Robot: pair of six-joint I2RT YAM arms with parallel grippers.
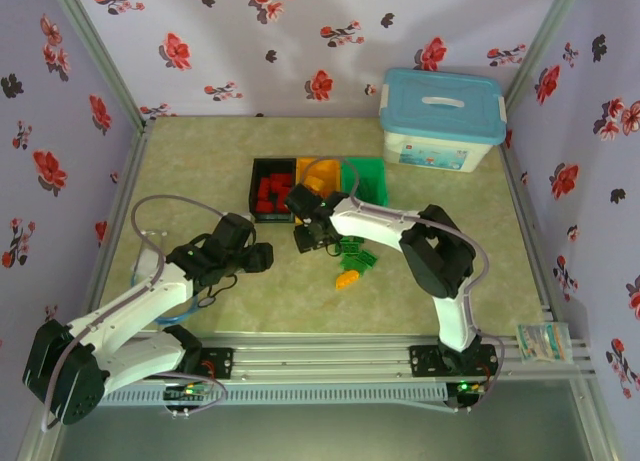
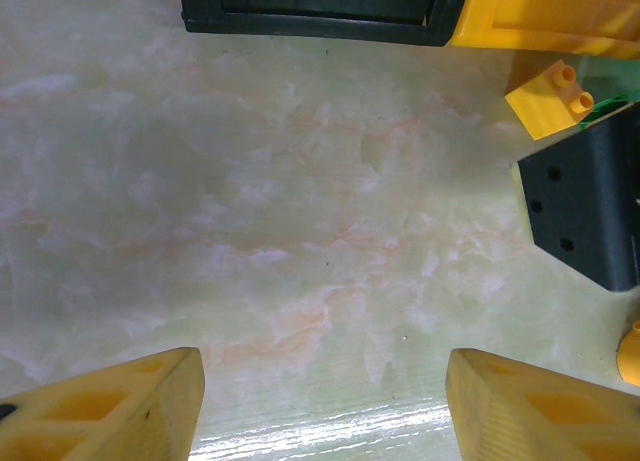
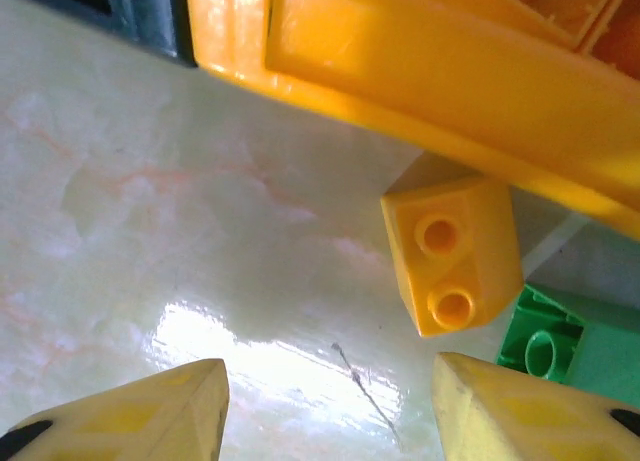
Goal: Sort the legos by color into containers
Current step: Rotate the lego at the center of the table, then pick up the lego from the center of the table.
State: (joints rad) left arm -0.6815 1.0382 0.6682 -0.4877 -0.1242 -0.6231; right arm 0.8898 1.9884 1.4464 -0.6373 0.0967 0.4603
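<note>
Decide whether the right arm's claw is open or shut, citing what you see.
Open. On the right claw, the yellow fingertips sit far apart, bare table between them, nothing gripped.

Bright, even overhead light; white glare on the table (image 3: 260,351); soft shadows; wrist views slightly blurred.

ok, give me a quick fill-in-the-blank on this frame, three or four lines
1. The black bin holds ___ legos.
2. The yellow brick near the right gripper shows ___ studs.
3. The left gripper is ___.
4. The white box has a light ___ lid.
Missing words: red, two, open, blue.
</note>
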